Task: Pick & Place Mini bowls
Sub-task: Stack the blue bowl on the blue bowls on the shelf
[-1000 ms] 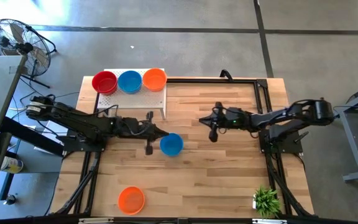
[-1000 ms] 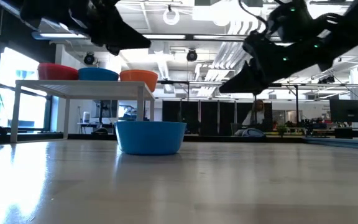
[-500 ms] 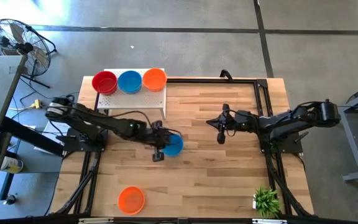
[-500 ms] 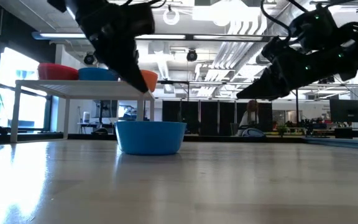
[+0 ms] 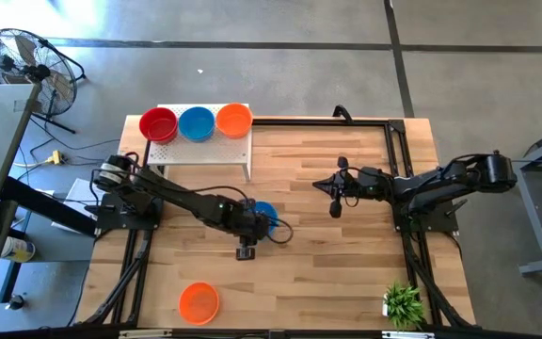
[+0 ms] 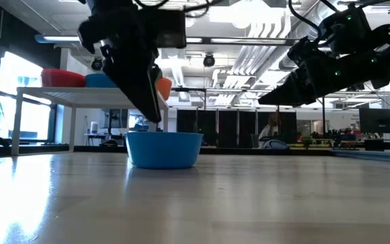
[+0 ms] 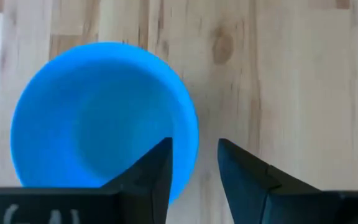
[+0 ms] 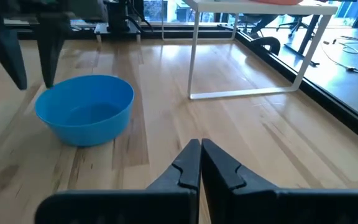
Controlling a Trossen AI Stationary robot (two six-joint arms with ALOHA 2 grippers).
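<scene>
Your blue bowl (image 7: pixel 104 121) sits mid-table, its rim below the left gripper's (image 7: pixel 194 165) spread fingers: one over the inside, one over the outside. You have five bowls in view: two blue, two orange, one red; three line the white stand (image 5: pixel 243 155). The right gripper (image 8: pixel 201 163) hovers nearby, fingers pressed together.

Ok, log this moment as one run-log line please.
left gripper: open, above rim of blue bowl on table | right gripper: shut, waiting mid-table | red, blue, orange bowls on white stand | orange bowl near front edge
</scene>
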